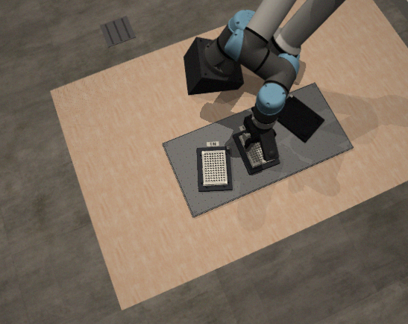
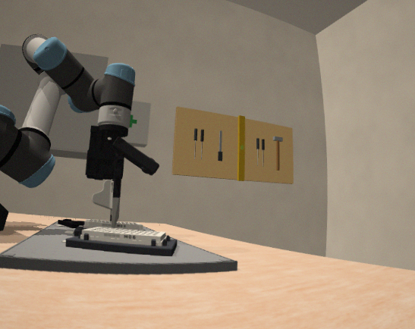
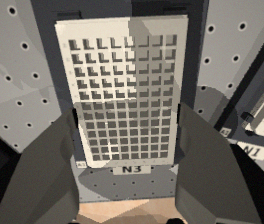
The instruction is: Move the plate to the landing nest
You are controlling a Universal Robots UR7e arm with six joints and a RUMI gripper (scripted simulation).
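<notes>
My gripper (image 1: pixel 257 149) is shut on plate M09 (image 1: pixel 255 154), a white well plate, gripping its two long sides. In the wrist view the gripper (image 3: pixel 125 125) holds the plate (image 3: pixel 123 90) right over the landing nest N3, whose label (image 3: pixel 134 170) shows just below the plate's near end. The plate is level and low at the black nest N3 (image 1: pixel 259 158); I cannot tell whether it rests in it. Plate M06 (image 1: pixel 214 168) lies flat on nest N1 (image 1: pixel 214 187) to the left, and also shows in the side view (image 2: pixel 124 234). Nest N2 (image 1: pixel 300 118) is a bare black pad to the right.
All three nests stand on a grey perforated base plate (image 1: pixel 256 149) on the wooden table. The arm's black base block (image 1: pixel 208 67) stands behind it. A tool board (image 2: pixel 232 149) hangs on the far wall.
</notes>
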